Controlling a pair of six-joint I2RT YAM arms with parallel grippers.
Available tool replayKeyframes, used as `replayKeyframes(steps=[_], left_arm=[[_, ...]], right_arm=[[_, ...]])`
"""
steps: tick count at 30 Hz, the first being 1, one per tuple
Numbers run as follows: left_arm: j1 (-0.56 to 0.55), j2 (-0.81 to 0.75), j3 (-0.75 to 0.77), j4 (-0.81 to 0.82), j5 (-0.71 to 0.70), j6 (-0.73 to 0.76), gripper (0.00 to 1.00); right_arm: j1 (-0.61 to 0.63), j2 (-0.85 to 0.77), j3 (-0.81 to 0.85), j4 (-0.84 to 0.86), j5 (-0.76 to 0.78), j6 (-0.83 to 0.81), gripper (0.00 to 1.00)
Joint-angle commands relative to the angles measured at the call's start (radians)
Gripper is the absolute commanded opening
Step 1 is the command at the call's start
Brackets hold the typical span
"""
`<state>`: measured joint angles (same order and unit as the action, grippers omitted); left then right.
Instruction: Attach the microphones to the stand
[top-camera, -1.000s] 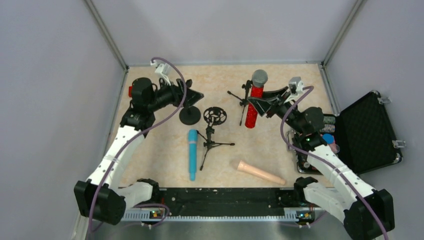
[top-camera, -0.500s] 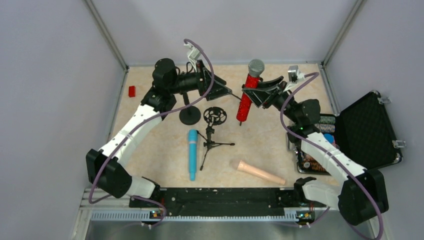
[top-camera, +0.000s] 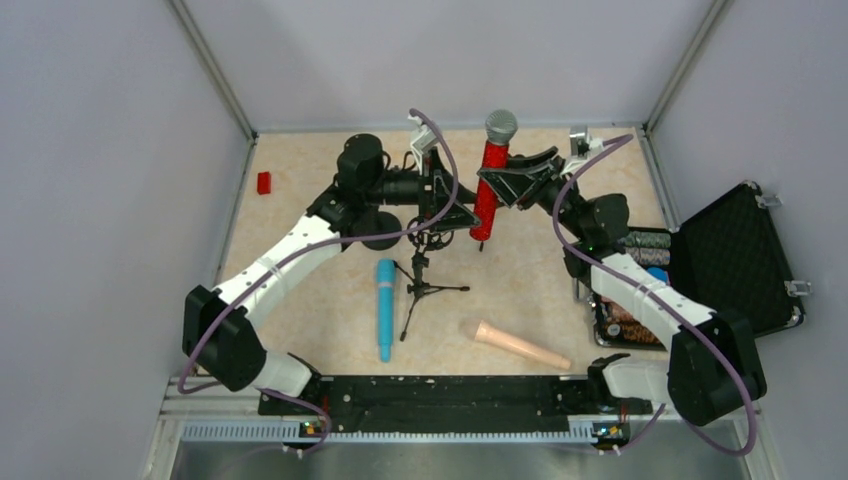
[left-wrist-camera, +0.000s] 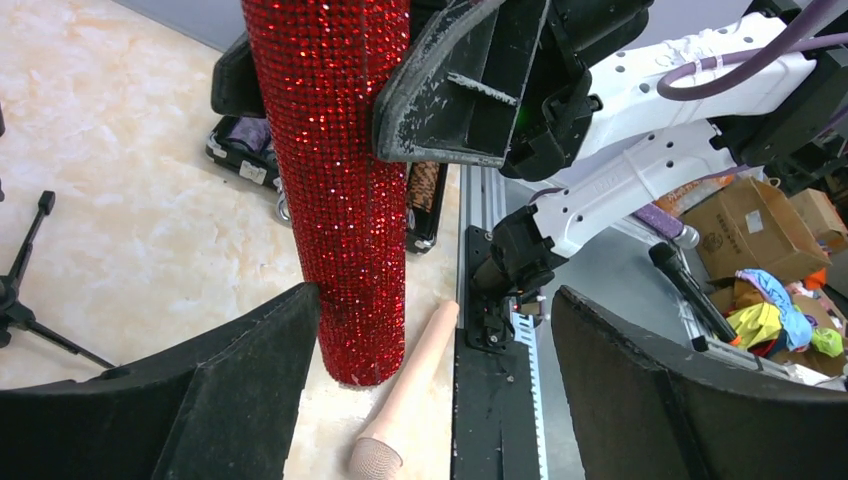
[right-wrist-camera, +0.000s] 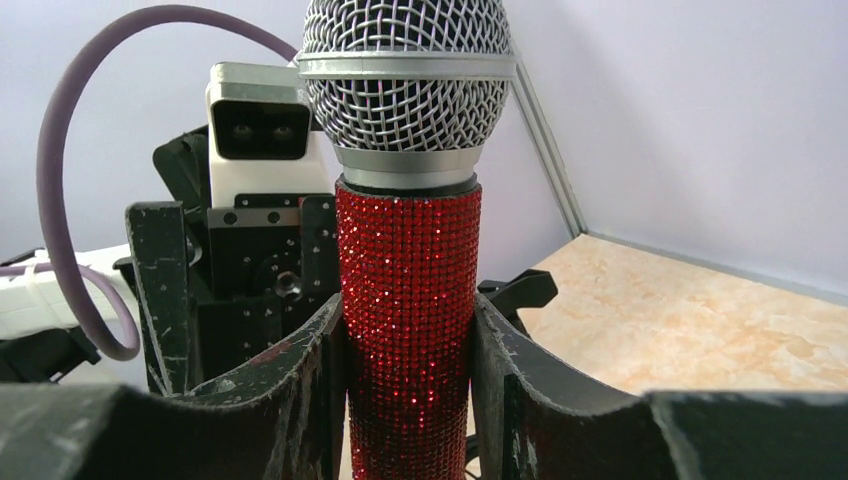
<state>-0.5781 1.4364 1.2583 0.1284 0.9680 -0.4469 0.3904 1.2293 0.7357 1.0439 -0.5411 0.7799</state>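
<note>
The red microphone (top-camera: 486, 190) is coated in glittering red studs and topped by a silver mesh head above a plain silver ring. It stands nearly upright above the bench (top-camera: 320, 325) at the upper middle of the top view, long axis vertical, head up. The right gripper (top-camera: 497, 186) is clamped on its red body just under the head. The left gripper (left-wrist-camera: 430, 400) is spread wide, with the microphone's lower end between its fingers, close against the one at the frame's left.

The blue microphone (top-camera: 385, 306) lies flat left of centre, its long axis running up and down the frame. The peach microphone (top-camera: 521, 345) lies slanted at lower centre. Between them stands a small tripod stand (top-camera: 419, 282) with a ring mount on top.

Printing on a cardboard box (left-wrist-camera: 752, 228) at the right of the left wrist view is too small to read.
</note>
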Motion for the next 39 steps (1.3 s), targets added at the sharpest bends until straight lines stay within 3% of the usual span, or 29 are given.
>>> replayKeyframes(steps=[1, 12, 18, 22, 23, 26, 33, 36, 39], left_arm=[[-0.032, 0.029, -0.010, 0.031, 0.010, 0.019, 0.88], [-0.054, 0.072, -0.019, 0.028, -0.037, 0.003, 0.74], [-0.056, 0.065, -0.025, 0.034, -0.035, 0.012, 0.52], [-0.056, 0.057, -0.024, 0.036, -0.033, 0.018, 0.16], [-0.056, 0.053, -0.026, 0.035, -0.032, 0.020, 0.08], [-0.057, 0.032, -0.028, 0.023, -0.045, 0.043, 0.01], [-0.055, 0.007, -0.038, 0.007, -0.081, 0.064, 0.00], [-0.056, 0.003, -0.038, 0.010, -0.069, 0.063, 0.00], [-0.056, -0.007, -0.038, 0.002, -0.081, 0.074, 0.00]], right_arm=[[0.020, 0.003, 0.055, 0.117, 0.049, 0.046, 0.00], [0.039, -0.002, -0.002, 0.213, 0.071, 0.129, 0.00], [0.041, -0.017, -0.022, 0.193, 0.079, 0.120, 0.00], [0.041, -0.049, -0.024, 0.118, 0.077, 0.062, 0.01], [0.040, -0.062, -0.025, 0.083, 0.083, 0.040, 0.04], [0.041, -0.108, -0.036, -0.013, 0.108, -0.024, 0.18], [0.037, -0.207, 0.014, -0.318, 0.113, -0.180, 0.76], [0.010, -0.210, 0.060, -0.442, 0.056, -0.201, 0.88], [-0.057, -0.189, 0.068, -0.425, -0.082, -0.119, 0.90]])
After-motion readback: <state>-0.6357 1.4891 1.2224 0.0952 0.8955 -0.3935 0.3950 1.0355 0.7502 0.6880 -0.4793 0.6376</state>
